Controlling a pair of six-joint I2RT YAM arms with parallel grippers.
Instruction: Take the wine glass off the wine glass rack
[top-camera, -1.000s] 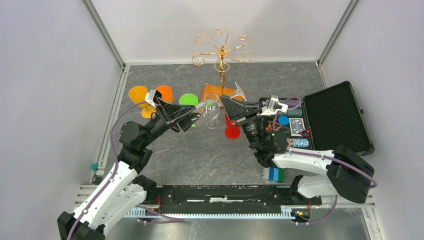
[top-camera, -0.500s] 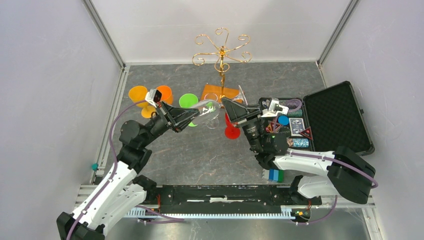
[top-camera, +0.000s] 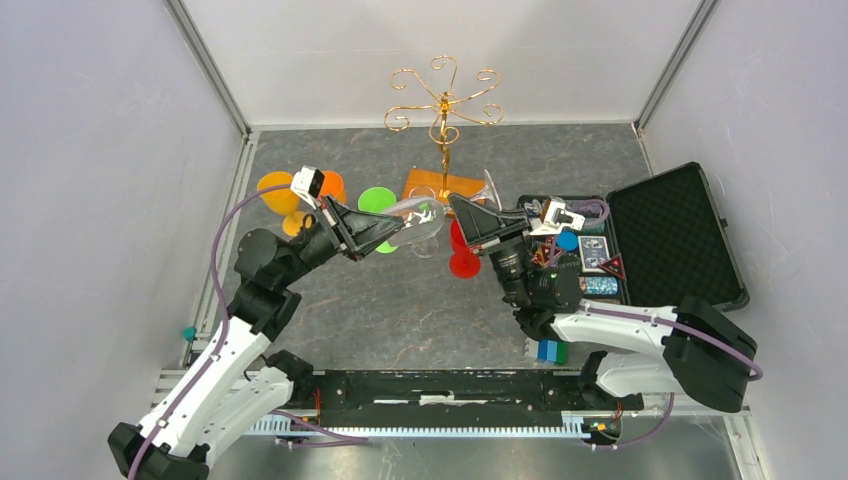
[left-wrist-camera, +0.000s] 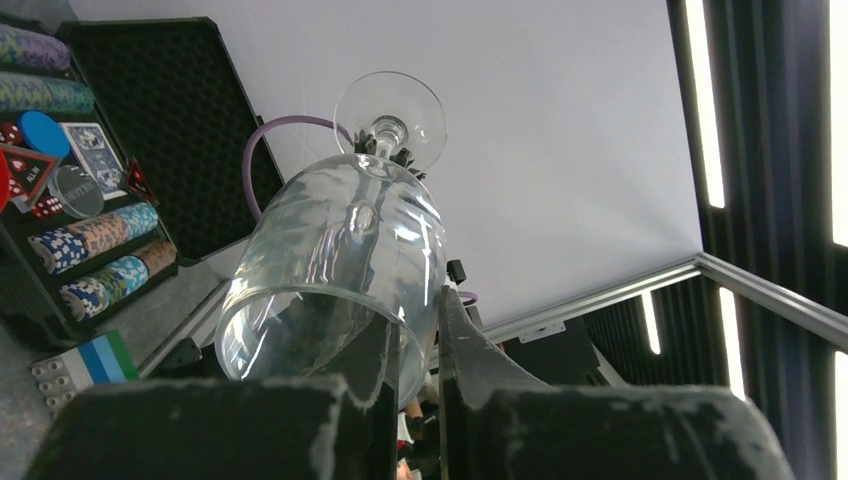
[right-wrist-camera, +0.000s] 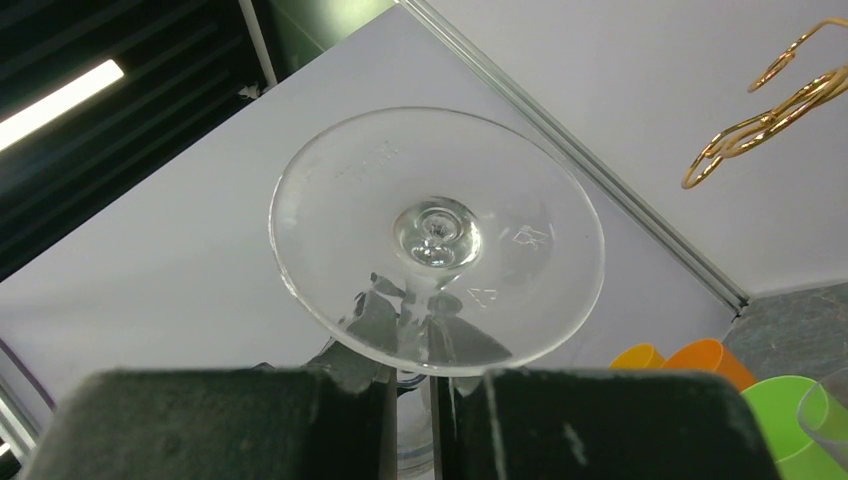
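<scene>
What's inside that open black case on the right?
Poker chips, playing cards, a blue disc, red dice. From above, the right arm hides part of the case.

Overhead; wrist close-ups of wine glass (left-wrist-camera: 340, 270)

On the grey, stone-patterned table top (top-camera: 400, 310), a yellow-orange cup (top-camera: 275, 190), an orange cup (top-camera: 333, 186) and a green cup (top-camera: 376, 201) stand at the left, with a red cup (top-camera: 463, 263) farther right. An open black case (top-camera: 680, 230) on the right holds poker chips (left-wrist-camera: 95, 240), playing cards (top-camera: 592, 253) and a blue disc (top-camera: 567, 240). A blue-and-green block (top-camera: 551, 349) lies near the front edge
</scene>
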